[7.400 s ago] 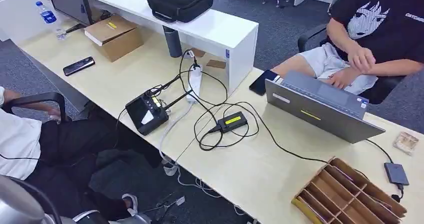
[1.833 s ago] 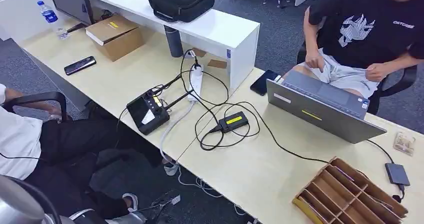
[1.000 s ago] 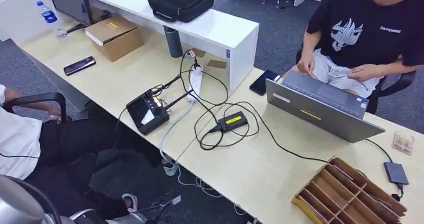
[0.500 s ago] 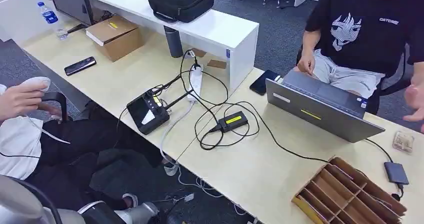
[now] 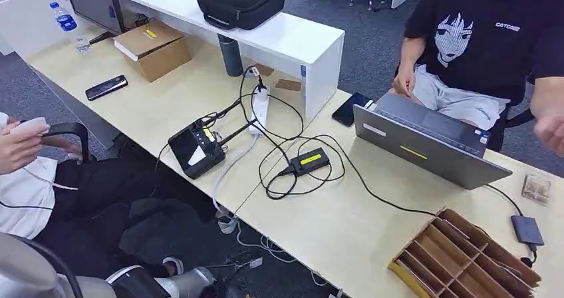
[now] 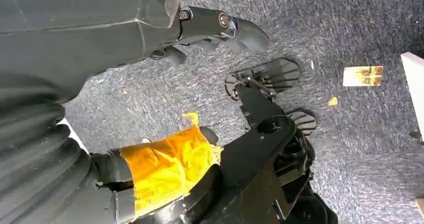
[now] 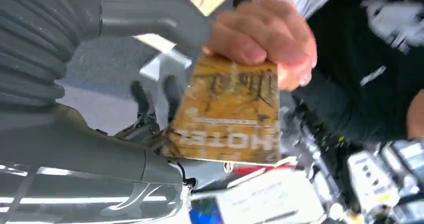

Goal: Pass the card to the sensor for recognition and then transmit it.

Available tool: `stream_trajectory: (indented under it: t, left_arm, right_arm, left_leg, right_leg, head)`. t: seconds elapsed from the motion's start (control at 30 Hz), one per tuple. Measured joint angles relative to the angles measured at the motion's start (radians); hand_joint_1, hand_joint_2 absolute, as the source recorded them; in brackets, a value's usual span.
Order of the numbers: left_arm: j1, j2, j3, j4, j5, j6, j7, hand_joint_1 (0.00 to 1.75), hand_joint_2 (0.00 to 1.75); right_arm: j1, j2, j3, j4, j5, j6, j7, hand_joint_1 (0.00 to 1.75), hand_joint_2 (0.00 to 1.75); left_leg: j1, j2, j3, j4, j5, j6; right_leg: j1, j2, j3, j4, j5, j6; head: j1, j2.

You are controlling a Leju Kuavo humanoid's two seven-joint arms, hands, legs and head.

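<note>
A gold card [image 7: 227, 109] with printed letters sits between the grey thumb and dark fingers of my right hand [image 7: 150, 89] in the right wrist view. A person's hand [image 7: 260, 39] pinches the card's far edge. The picture is blurred, so I cannot tell whether my fingers press on the card. A small black power adapter [image 5: 309, 159] with a yellow label lies mid-desk among black cables. My left hand [image 6: 210, 24] hangs over the grey carpet with its fingers stretched out and nothing in it.
A black terminal [image 5: 196, 150] stands at the desk's front edge. A grey laptop [image 5: 425, 148] faces a seated person [image 5: 479, 52]. A wooden slotted rack [image 5: 465, 258] sits front right. Another person's hand [image 5: 20, 145] holds a white object at the left. A second gold card [image 6: 362, 75] lies on the carpet.
The seated person leaned over and brought a hand to the right edge of the head view. The person at left raised a hand holding a white object. My left arm shifted slightly at the bottom.
</note>
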Motion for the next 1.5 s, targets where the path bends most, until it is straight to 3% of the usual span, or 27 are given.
stream_trajectory:
  t: [0.23,0.37,0.57,0.8,0.97,1.17,1.33,1.5]
  left_arm:
    - [0.011,0.000,0.000,0.000,0.011,0.001,-0.016,0.00,1.75]
    - [0.021,0.001,0.002,0.000,0.024,0.003,-0.034,0.00,1.75]
    - [0.050,0.005,0.010,0.000,0.045,0.013,-0.073,0.00,1.75]
    - [0.095,0.009,0.032,0.000,0.069,0.031,-0.113,0.00,1.75]
    - [0.103,0.010,0.046,0.000,0.077,0.033,-0.119,0.00,1.75]
    - [0.106,0.010,0.061,0.000,0.087,0.037,-0.124,0.00,1.75]
    - [0.110,0.010,0.071,0.000,0.097,0.046,-0.126,0.00,1.75]
    - [0.110,0.009,0.079,0.000,0.096,0.047,-0.126,0.00,1.75]
  right_arm:
    - [0.059,0.010,-0.003,-0.016,-0.108,0.064,-0.059,0.00,1.75]
    - [0.114,0.009,-0.048,-0.073,-0.303,0.146,-0.118,0.00,1.75]
    - [0.270,-0.041,-0.120,-0.277,-0.524,0.183,-0.199,0.00,1.75]
    - [0.564,-0.166,-0.246,-0.629,-0.611,0.101,-0.320,0.00,1.75]
    - [0.732,-0.216,-0.328,-0.794,-0.604,0.096,-0.399,0.00,1.75]
    - [0.852,-0.233,-0.379,-0.904,-0.572,0.092,-0.452,0.00,1.75]
    - [0.941,-0.233,-0.417,-0.968,-0.526,0.023,-0.447,0.00,1.75]
    - [0.993,-0.233,-0.487,-0.975,-0.642,0.030,-0.441,0.00,1.75]
  left_leg:
    - [0.000,0.000,0.000,0.000,0.000,0.000]
    - [0.000,0.000,0.000,0.000,0.000,0.000]
    - [0.000,-0.002,-0.001,0.000,-0.001,0.000]
    - [0.000,-0.003,-0.003,0.000,-0.003,0.003]
    - [0.000,-0.003,-0.003,0.000,-0.003,0.003]
    - [0.000,-0.002,-0.002,0.000,-0.003,0.003]
    - [0.000,-0.002,-0.003,0.000,-0.003,0.002]
    - [0.000,-0.002,-0.003,0.000,-0.003,0.003]
  right_leg:
    - [0.000,0.000,0.000,0.000,0.000,0.000]
    - [0.000,0.000,0.000,0.000,0.000,0.000]
    - [0.000,-0.001,-0.001,-0.001,0.000,0.000]
    - [0.000,-0.003,-0.001,-0.003,-0.001,0.001]
    - [0.000,-0.003,-0.001,-0.003,-0.001,0.002]
    - [0.000,-0.003,-0.001,-0.003,-0.002,0.002]
    - [0.000,-0.003,-0.001,-0.003,-0.002,0.002]
    - [0.000,-0.003,-0.001,-0.003,-0.002,0.002]
  head:
    - [0.000,0.000]
    - [0.000,0.000]
    - [0.000,0.000]
    - [0.000,0.000]
    - [0.000,0.000]
    - [0.000,0.000]
    - [0.000,0.000]
    - [0.000,0.000]
